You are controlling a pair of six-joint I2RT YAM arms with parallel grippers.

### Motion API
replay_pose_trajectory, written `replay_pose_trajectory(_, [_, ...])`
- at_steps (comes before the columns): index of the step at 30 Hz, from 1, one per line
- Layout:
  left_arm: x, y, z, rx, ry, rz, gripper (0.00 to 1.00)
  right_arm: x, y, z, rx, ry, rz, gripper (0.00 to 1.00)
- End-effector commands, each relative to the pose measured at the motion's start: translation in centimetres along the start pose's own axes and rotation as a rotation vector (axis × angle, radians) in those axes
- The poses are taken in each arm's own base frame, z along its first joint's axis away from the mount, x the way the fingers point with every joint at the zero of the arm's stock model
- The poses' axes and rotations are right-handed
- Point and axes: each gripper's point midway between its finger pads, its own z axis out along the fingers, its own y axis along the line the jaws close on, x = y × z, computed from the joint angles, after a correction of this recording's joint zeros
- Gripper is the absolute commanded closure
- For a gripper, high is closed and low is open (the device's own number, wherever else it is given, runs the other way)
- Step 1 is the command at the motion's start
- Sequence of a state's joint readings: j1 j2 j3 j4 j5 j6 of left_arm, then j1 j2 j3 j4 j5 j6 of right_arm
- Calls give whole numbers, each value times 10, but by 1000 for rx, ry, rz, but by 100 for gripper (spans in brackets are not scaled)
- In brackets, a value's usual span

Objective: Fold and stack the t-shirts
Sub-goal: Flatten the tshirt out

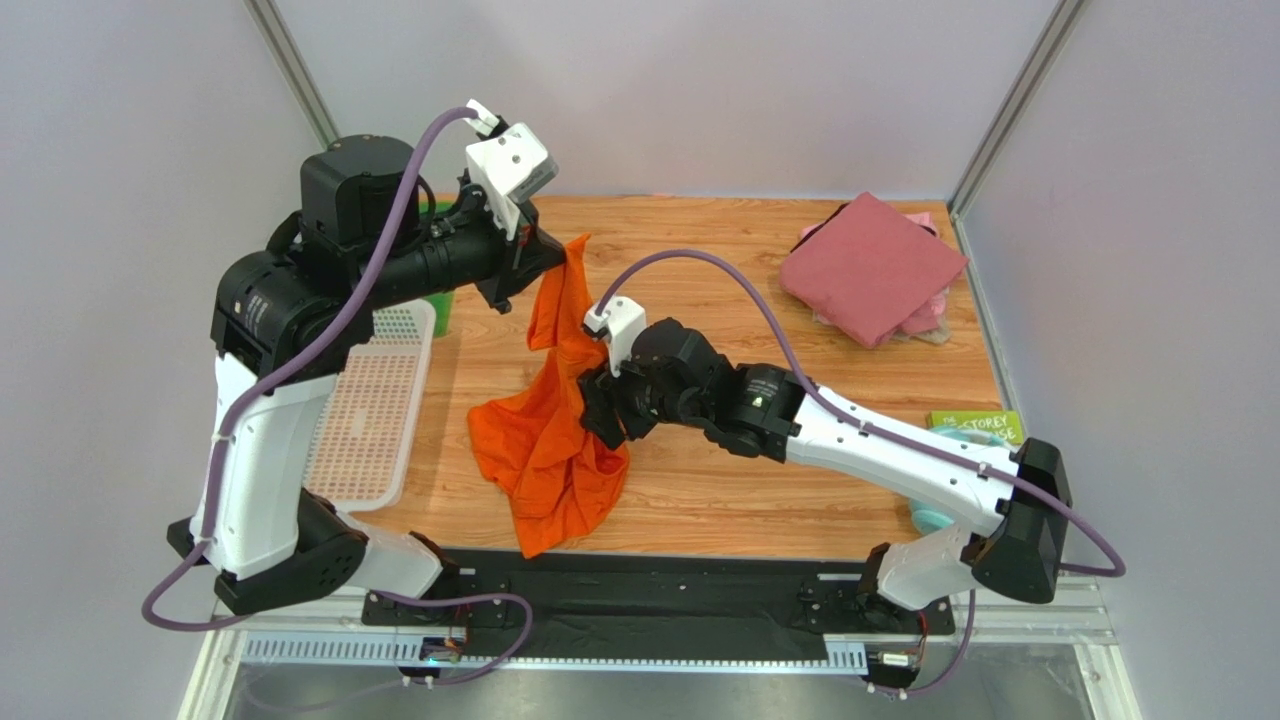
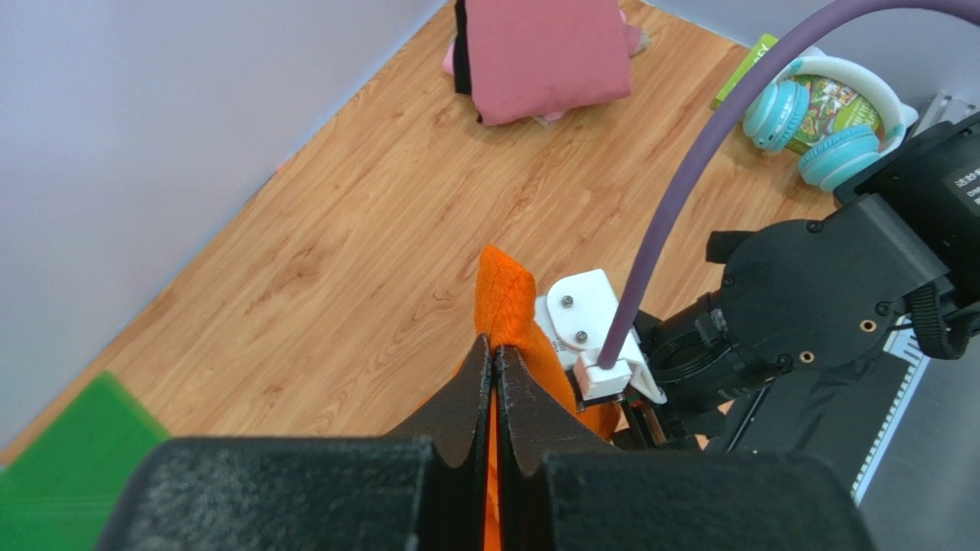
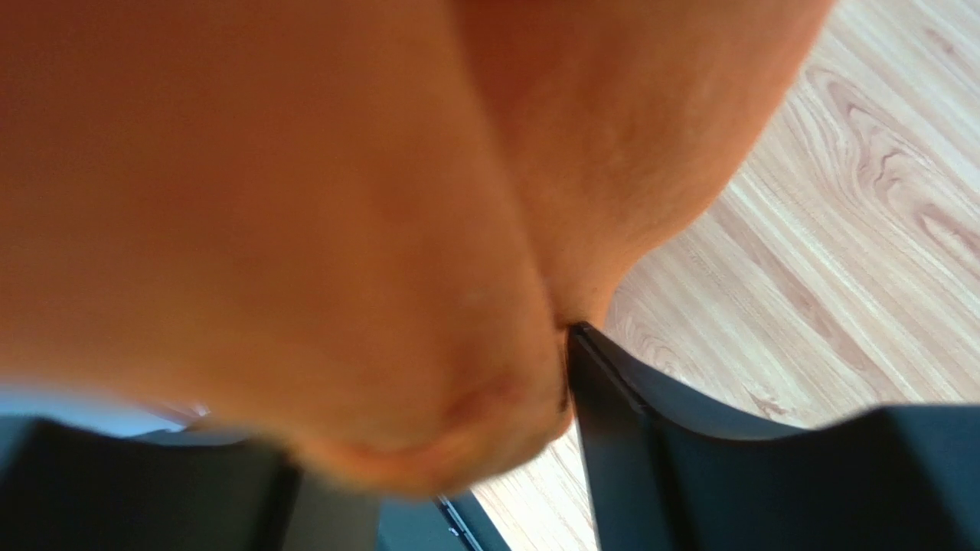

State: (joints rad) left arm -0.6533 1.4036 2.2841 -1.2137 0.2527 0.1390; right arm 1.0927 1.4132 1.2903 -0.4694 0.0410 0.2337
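The left tool pinches the orange t-shirt aloft; the right tool straddles cloth, grip unclear. Best clamp 1 hem layer before spreading.

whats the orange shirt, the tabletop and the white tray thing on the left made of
Bright orange t-shirt: soft matte cloth, likely cotton knit; it drapes and creases. Light brown tabletop: wood or wood-look laminate, grain lines with slight sheen. White mesh basket: apparently rigid plastic, regular perforated grid.
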Motion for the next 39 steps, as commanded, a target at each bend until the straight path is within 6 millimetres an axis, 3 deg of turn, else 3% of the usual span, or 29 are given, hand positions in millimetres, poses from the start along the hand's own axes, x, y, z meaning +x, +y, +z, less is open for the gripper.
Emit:
replay_pose_trajectory(1, [-13, -2, -16, -9, -62, 30, 100, -25, 11, -2, -40, -77, -13, 52])
replay_pose_trajectory(2, [-11, -2, -15, -11, -55, 30, 100, -27, 11, -4, -40, -82, -10, 60])
replay_pose_trajectory(3, [-11, -2, -15, -10, -54, 30, 100, -27, 9, -5, -30, -83, -8, 82])
replay_pose_trajectory(4, [-11, -2, -15, -12, -55, 32, 100, -29, 8, -8, -22, -88, -6, 97])
replay_pose_trajectory(7, [-10, -2, -16, -14, -55, 33, 100, -38, 2, -26, 15, -122, -9, 100])
replay_pose_trajectory(13, [5, 3, -14, -40, -14, 43, 100, -72, -30, -91, 191, -230, -9, 100])
replay_pose_trajectory(16, [19, 7, -9, -60, 27, 47, 66, -74, -52, -120, 281, -253, 7, 100])
replay_pose_trajectory(17, [29, 8, -6, -62, 52, 46, 48, -73, -56, -129, 297, -260, 7, 100])
replay_pose_trajectory(22, [53, 14, 3, -105, 96, 19, 8, -66, -76, -150, 356, -270, 31, 100])
replay_pose_trajectory(23, [72, 12, 9, -97, 138, 11, 1, -66, -76, -154, 352, -277, 34, 100])
replay_pose_trajectory(25, [88, 14, 20, -103, 166, -1, 0, -62, -74, -156, 342, -276, 43, 100])
replay_pose_trajectory(28, [141, 10, 50, -66, 298, -53, 0, -53, -75, -152, 340, -259, 58, 100])
replay_pose_trajectory(30, [159, 14, 64, -82, 338, -59, 0, -49, -74, -149, 331, -247, 71, 100])
replay_pose_trajectory(31, [183, 15, 75, -80, 404, -67, 0, -47, -74, -148, 329, -245, 77, 100])
replay_pose_trajectory(34, [222, 14, 98, -64, 508, -80, 1, -41, -69, -144, 303, -237, 97, 100])
replay_pose_trajectory(39, [258, 4, 118, -2, 601, -129, 11, -34, -72, -142, 311, -229, 106, 100])
